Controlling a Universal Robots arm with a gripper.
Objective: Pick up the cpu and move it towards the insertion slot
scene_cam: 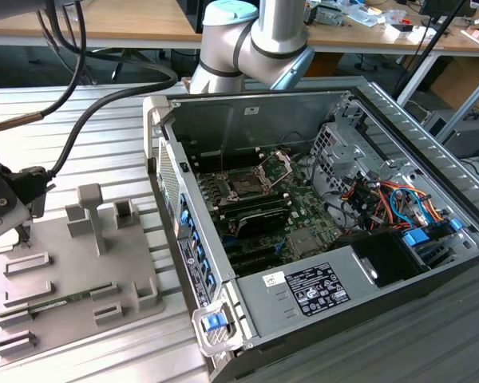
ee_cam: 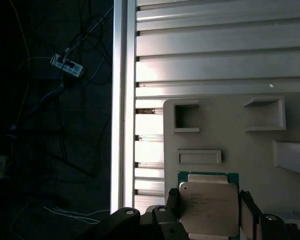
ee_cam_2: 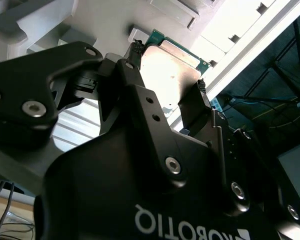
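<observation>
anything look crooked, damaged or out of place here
Nothing stands out. In the first wrist view the cpu sits square with the gripper, over the grey fixture, with no visible damage. In the exterior view the insertion slot has its bracket raised and looks unobstructed.

The arm (scene_cam: 255,40) shows at the table's far edge in the exterior view, a silver tube with pale grey joints and a light blue cap. Its wrist (scene_cam: 1,209) sits low over the table's edge on the exterior view's left, partly cut off there. In both wrist views the black gripper (ee_cam: 209,207) points down at the table near its edge. Its bolted linkage bars are drawn inward, and its two fingers (ee_cam_2: 136,55) are closed against opposite sides of the cpu (ee_cam_2: 170,75), which sits flat between them, silvery top facing the palm.
</observation>
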